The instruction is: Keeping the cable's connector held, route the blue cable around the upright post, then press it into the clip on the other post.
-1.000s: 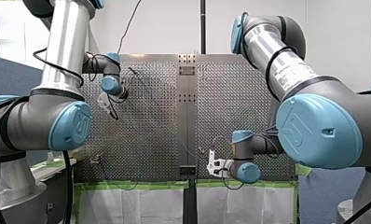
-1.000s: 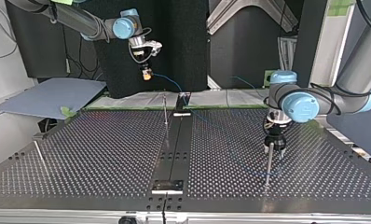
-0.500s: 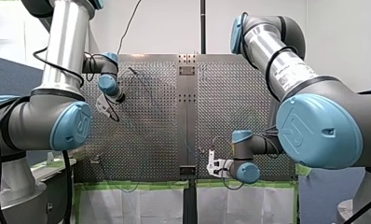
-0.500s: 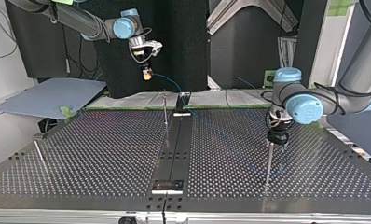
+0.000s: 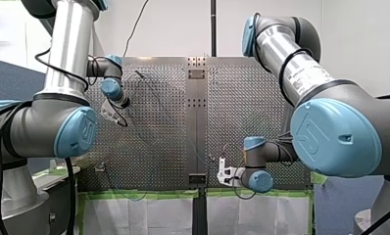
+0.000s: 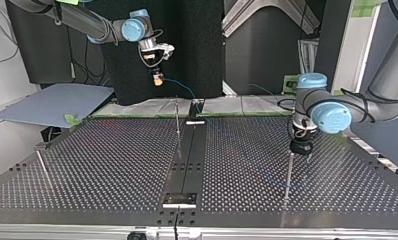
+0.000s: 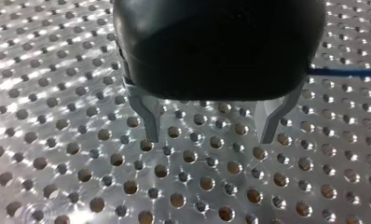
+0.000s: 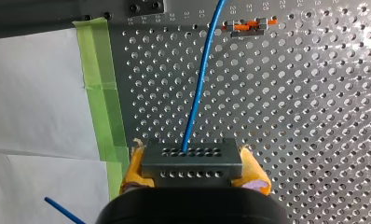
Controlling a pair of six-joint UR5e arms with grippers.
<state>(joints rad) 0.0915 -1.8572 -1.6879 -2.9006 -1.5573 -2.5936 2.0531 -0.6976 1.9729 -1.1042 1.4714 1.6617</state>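
Pinching the connector (image 8: pixel 192 163) is my right tool (image 8: pixel 193 161) (yellow pads (image 8: pixel 135 164)); left tool (image 7: pixel 209 137) gapes empty.

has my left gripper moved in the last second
Yes. In the top view my left gripper has shifted toward the view's right and slightly upward, away from the top of the upright post.

The front view looks from behind and above both arms over the silver perforated metal table (image 5: pixel 149 132). The top view faces back across it, from above. Wrist views sit close: over my left gripper (image 7: pixel 208 139), and behind my right gripper (image 8: pixel 193 171) with its grey drilled connector block (image 8: pixel 193 157), whose thin blue cable (image 8: pixel 200 84) the top view shares.
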